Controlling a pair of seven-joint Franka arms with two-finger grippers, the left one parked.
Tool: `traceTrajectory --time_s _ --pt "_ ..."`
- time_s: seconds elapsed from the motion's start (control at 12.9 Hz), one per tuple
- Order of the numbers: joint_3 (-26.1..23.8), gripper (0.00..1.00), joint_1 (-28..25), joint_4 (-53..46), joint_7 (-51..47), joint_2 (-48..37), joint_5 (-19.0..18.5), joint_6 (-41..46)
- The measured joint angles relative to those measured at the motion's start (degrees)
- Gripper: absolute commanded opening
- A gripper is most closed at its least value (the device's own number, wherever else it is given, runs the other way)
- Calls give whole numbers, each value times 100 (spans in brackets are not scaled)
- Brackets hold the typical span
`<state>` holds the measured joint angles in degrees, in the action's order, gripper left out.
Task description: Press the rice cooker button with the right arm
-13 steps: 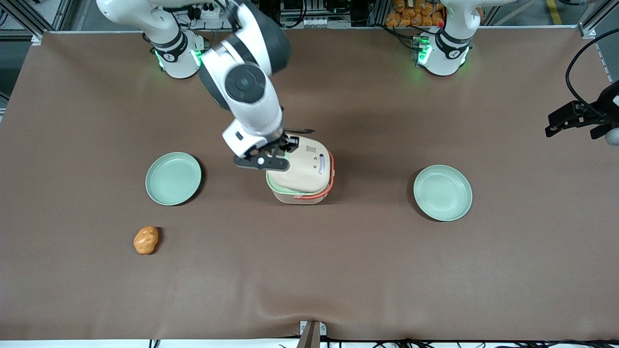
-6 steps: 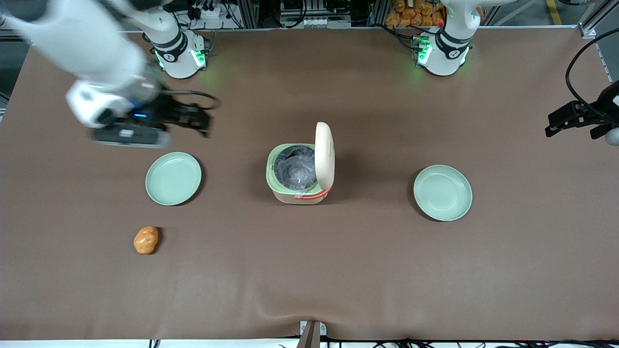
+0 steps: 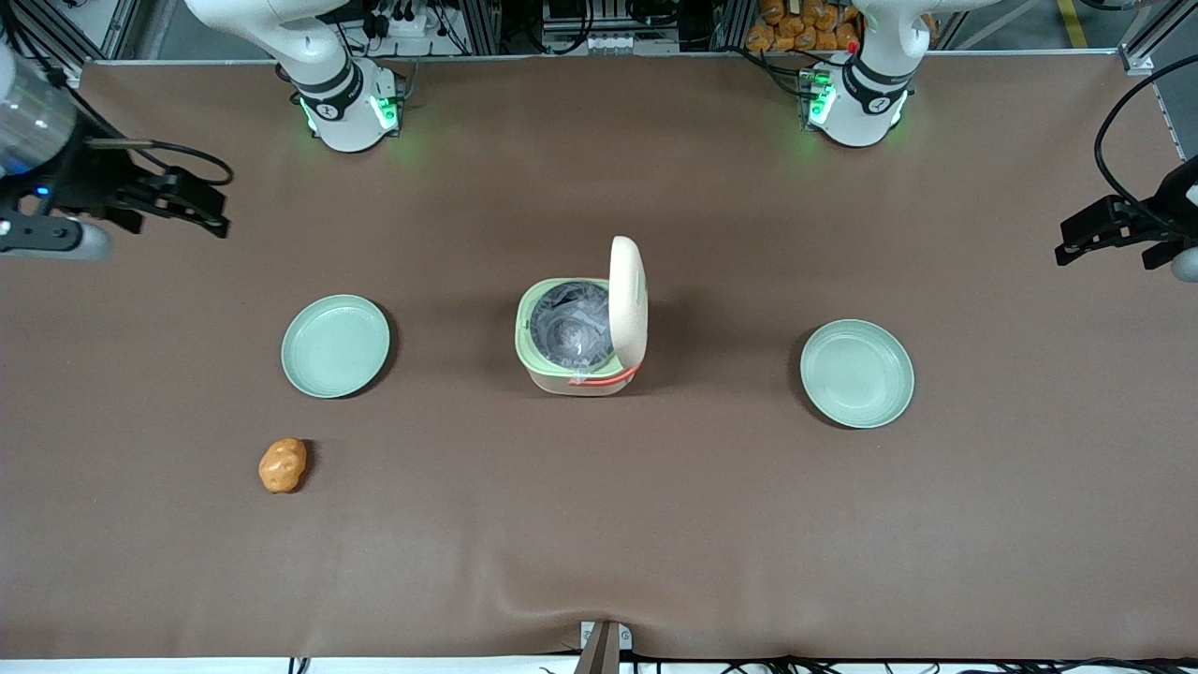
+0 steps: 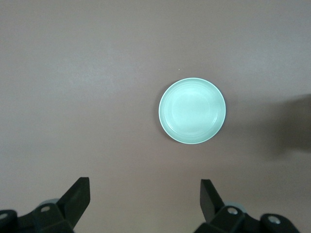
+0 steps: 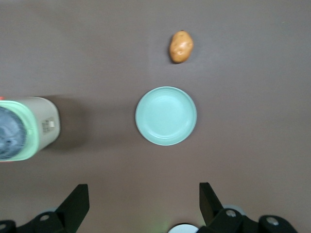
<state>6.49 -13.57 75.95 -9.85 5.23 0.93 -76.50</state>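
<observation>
Gripper (image 3: 201, 201), its fingers spread wide with nothing between them, now hangs at the working arm's end of the desk (image 3: 599, 524), well clear of the cooker (image 3: 580, 337) it hovered over a second ago. Since then the cooker's lid (image 3: 627, 300) has sprung upright; the button is out of sight. A plate (image 3: 335, 345) and potato (image 3: 282, 464) lie nearby. Brown cloth covers the desk.
</observation>
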Motion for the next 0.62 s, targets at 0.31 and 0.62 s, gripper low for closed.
traceTrajectory --time_s 0.31,0.62 --pt "2 100 447 926 602 -481 -8 -634" --pt "-13 100 504 2143 610 -1270 -9 -1209"
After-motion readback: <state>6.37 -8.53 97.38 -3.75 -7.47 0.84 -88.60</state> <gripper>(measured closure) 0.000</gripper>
